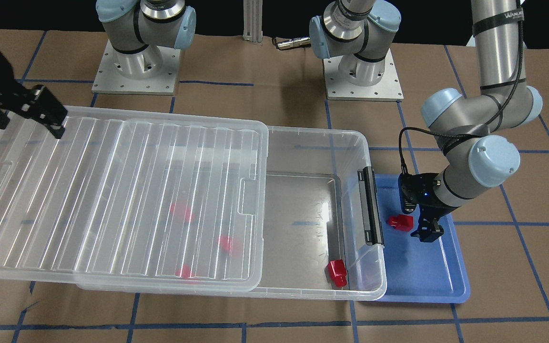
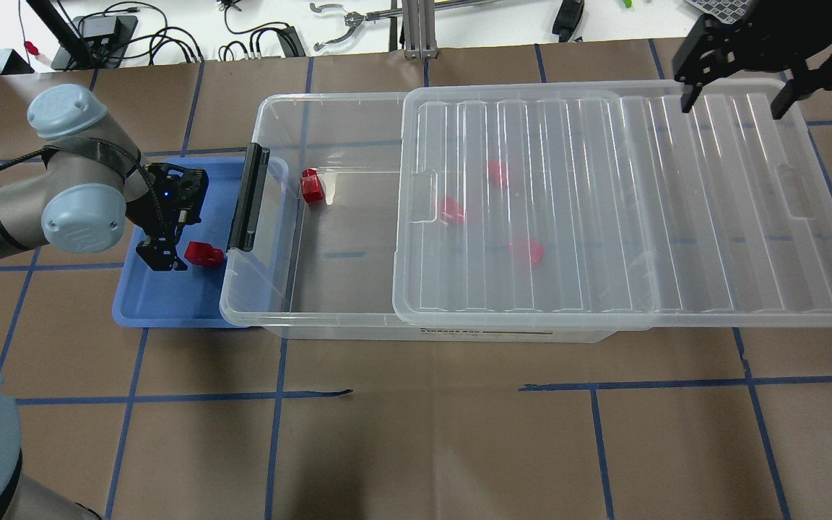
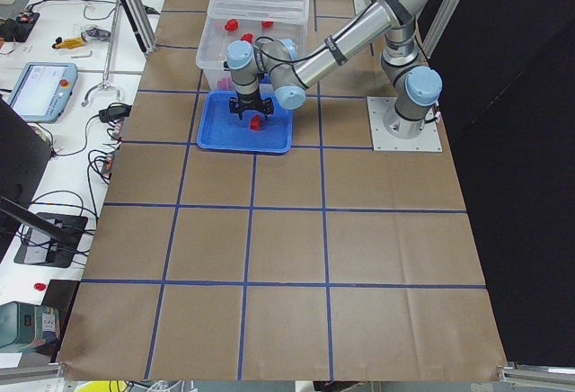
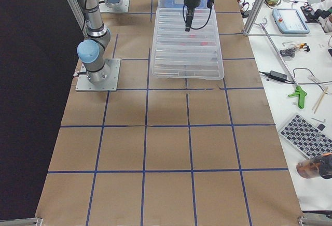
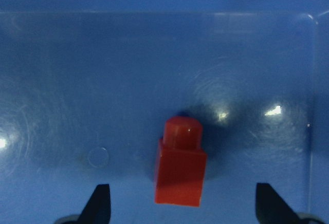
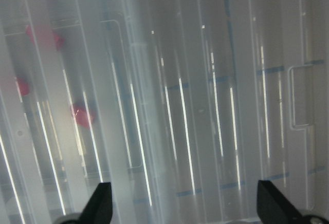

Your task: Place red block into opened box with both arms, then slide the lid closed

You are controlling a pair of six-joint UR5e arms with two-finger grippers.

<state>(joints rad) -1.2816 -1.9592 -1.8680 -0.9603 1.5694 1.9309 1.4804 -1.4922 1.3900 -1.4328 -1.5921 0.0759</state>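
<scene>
A red block [image 5: 180,167] lies on the blue tray [image 1: 427,281], stub pointing away from the wrist camera. My left gripper [image 1: 427,233] hangs low over the tray, open, with the block [image 2: 204,253] just ahead of its fingertips [image 5: 100,203]. The clear box [image 2: 271,108] sits beside the tray, its black bar [image 2: 246,198] at the tray end. The ridged lid [image 2: 633,217] rests on the box, slid off toward my right, leaving the tray end uncovered. My right gripper [image 2: 734,101] hovers open over the lid's far outer end, holding nothing.
One red block [image 2: 310,186] lies in the uncovered part of the box near the black bar. Three more show blurred through the lid [image 2: 452,211]. Brown paper with a blue tape grid covers the table. The arm bases [image 1: 136,71] stand behind the box.
</scene>
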